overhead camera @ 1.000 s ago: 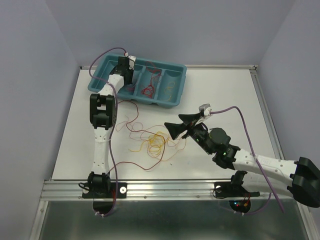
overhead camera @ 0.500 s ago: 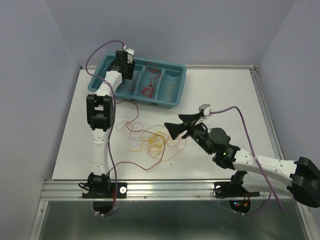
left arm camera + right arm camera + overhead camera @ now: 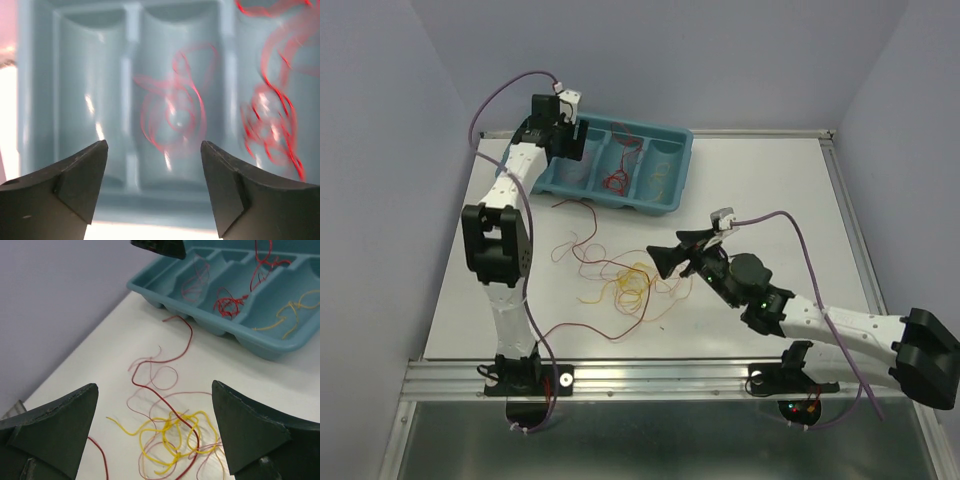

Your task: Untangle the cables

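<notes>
with left gripper (image 3: 154,146) and right gripper (image 3: 155,387) both spread empty, a pinch into the cables (image 3: 632,282) risked dragging several knotted strands together.

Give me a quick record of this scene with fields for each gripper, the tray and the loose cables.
Left gripper: open, above the tray, holding nothing
Right gripper: open, near the tangle, holding nothing
Tray: teal, divided; red cables and a yellow cable in separate compartments
Tangle: yellow, orange and red cables looped together on the table
</notes>
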You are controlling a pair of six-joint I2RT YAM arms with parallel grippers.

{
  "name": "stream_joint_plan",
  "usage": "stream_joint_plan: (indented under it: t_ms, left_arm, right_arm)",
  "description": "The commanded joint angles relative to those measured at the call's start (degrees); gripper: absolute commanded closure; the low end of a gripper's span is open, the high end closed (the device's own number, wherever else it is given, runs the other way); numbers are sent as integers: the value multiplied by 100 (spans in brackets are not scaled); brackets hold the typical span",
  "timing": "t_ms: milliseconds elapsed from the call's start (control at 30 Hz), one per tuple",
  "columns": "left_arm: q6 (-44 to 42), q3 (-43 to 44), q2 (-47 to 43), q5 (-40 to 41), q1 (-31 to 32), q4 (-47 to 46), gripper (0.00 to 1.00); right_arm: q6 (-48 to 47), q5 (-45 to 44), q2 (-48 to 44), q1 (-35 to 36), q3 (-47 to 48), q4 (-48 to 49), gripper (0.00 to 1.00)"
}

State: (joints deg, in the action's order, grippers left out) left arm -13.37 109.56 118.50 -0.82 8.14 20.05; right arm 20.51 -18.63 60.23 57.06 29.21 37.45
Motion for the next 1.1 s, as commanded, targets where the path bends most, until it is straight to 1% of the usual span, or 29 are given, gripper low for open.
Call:
stream_joint_plan:
  t_ms: [0, 33, 67, 100, 133, 167, 200, 233, 267, 300, 333, 367, 400, 433, 467, 500, 533, 600, 667, 700, 767, 833, 867, 967, 1067]
  left_arm:
    - [-175, -1153, -1415, -1111, -23, -395, 1]
    - [-184, -1504, -1643, -1366, -23, -527, 1]
    - [-219, -2195, -2081, -1882, 3, -651, 1]
    - [-289, -2550, -2294, -2191, 29, -756, 1]
    - [-342, -2910, -2514, -2473, 64, -1027, 1]
    - [-429, -3558, -2916, -2841, 204, -1317, 1]
    - [-482, -3860, -3103, -2940, 318, -1320, 1]
    - [-761, -4281, -3427, -2976, 607, -1476, 1]
    - [-816, -4433, -3569, -2855, 758, -1487, 1]
    - [-799, -4556, -3692, -2671, 881, -1600, 1]
    - [-677, -4714, -3833, -2521, 960, -1775, 1]
    - [-554, -5116, -4095, -2572, 996, -1977, 1]
    - [-309, -5355, -4220, -2694, 988, -2301, 1]
    - [-237, -5583, -4343, -2739, 1005, -2896, 1]
    - [-228, -5951, -4535, -2661, 1005, -3137, 1]
    - [-210, -6111, -4607, -2565, 1005, -3531, 1]
    - [-219, -6261, -4668, -2477, 1005, -3700, 1]
    - [-272, -6508, -4818, -2370, 1005, -3894, 1]
    - [-281, -6666, -4994, -2440, 1005, -4078, 1]
    - [-298, -6719, -5064, -2484, 1005, -4140, 1]
    - [-307, -6903, -5283, -2380, 1005, -4299, 1]
    - [-316, -7026, -5407, -2221, 1005, -4562, 1]
    - [-333, -7097, -5468, -2073, 1005, -4606, 1]
    - [-342, -7106, -5495, -1879, 1005, -4677, 1]
    - [-342, -7124, -5478, -1790, 996, -4677, 1]
  right_arm:
    - [119, -404, 837, 16, 749, -825, 0]
    - [233, -422, 1059, 7, 1022, -1088, 0]
    - [269, -448, 1279, 7, 1295, -1796, 0]
    - [304, -474, 1533, 7, 1576, -2151, 0]
    - [322, -466, 1736, 7, 2101, -2494, 0]
    - [357, -466, 2034, -2, 2280, -3019, 1]
    - [383, -422, 2124, -36, 2439, -3233, 1]
    - [427, -187, 2299, -141, 2710, -3705, 2]
    - [479, -37, 2396, -247, 2895, -4041, 2]
    - [593, 487, 2502, -378, 3062, -4357, 2]
    - [629, 762, 2677, -501, 3247, -4674, 3]
    - [629, 930, 2905, -633, 3536, -5103, 4]
    - [629, 966, 3003, -643, 3608, -5238, 4]
    - [655, 915, 3047, -643, 3653, -5309, 4]
    - [673, 914, 3152, -652, 3723, -5431, 4]
    - [682, 905, 3197, -643, 3758, -5502, 4]
    - [743, 897, 3241, -643, 3793, -5564, 4]
    - [761, 835, 3311, -643, 3942, -5810, 4]
    - [1050, 511, 3311, -643, 4013, -6003, 2]
    - [1277, 362, 3320, -643, 4013, -6056, 2]
    - [2164, -51, 3276, -643, 3909, -6074, 2]
    - [2745, -149, 3337, -635, 3794, -6022, 4]
    - [3139, -106, 3529, -634, 3820, -6056, 5]
    - [3703, -53, 3724, -634, 3812, -6162, 6]
    - [3968, -114, 3672, -626, 3724, -6189, 6]
